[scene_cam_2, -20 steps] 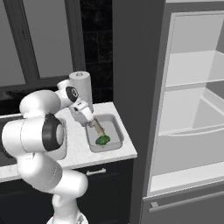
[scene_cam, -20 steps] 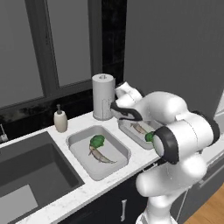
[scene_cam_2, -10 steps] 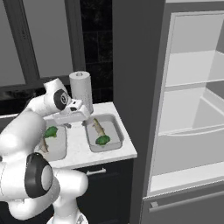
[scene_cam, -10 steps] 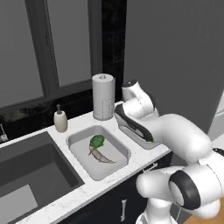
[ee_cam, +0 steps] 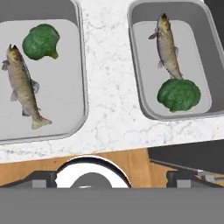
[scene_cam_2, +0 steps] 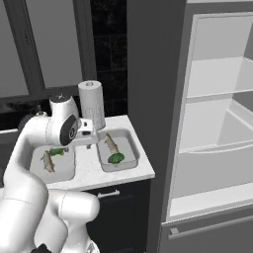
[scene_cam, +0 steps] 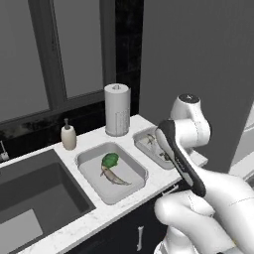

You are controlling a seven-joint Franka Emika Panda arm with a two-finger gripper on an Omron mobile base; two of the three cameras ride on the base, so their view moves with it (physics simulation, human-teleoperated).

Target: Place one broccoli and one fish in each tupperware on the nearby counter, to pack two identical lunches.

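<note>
White marble counter carries two tupperware, each with broccoli and fish; fingers released.

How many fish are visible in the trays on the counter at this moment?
2. One fish lies in the left tray next to a broccoli; the other fish lies in the right tray, above its broccoli. None appears hidden.
</note>
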